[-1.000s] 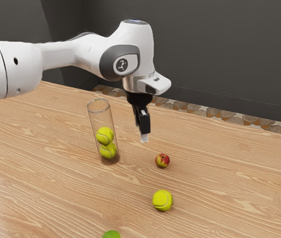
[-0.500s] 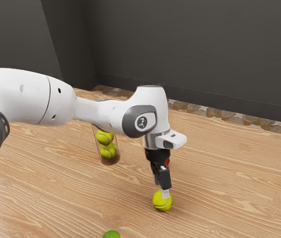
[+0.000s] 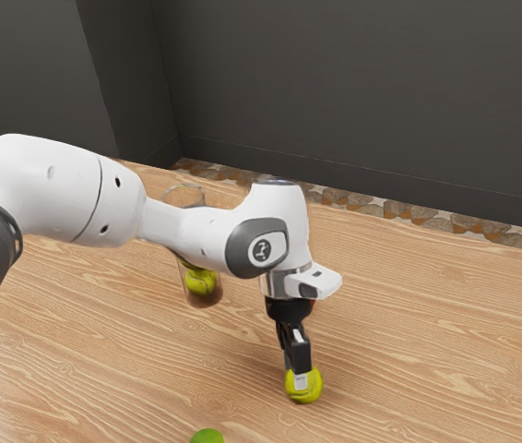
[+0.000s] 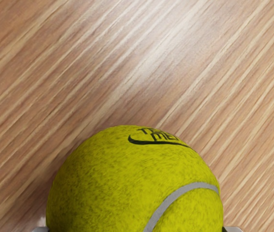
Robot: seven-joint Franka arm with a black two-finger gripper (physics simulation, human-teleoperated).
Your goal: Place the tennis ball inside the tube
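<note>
Arm is brought in from the exterior view's left, at a shallow reach over the tube (image 3: 203, 297), so the tube's middle is hidden by it. Tube is stood on the wood table (image 3: 104, 341), open rim up, long axis near upright, top leaning a bit to the exterior view's left; could be partly camera angle. Stacked tennis ball (image 3: 200, 280) is seen low inside, so loading has to be from above. Green round object (image 3: 207, 437) is cut off by the exterior view's lower edge, well apart; can be ignored. Further right, gripper (image 3: 296, 374) is pointed down, with loose tennis ball (image 3: 314, 389) pinched between fingertips, one on each side. Pads look set across the ball's full width, presumably so it isn't squeezed out and can be let go straight down. Ball is at table level, near the tube but outside it; lift-off can't be confirmed. No long axis on it, being round, so no pointing direction matters; logo is turned up and outward, pale seam is curved toward one fingertip. Next, judged: straight lift, clear of the rim, then ball centred over the mouth. Risk: rim clipped by fingers or ball, tube tipped.
</note>
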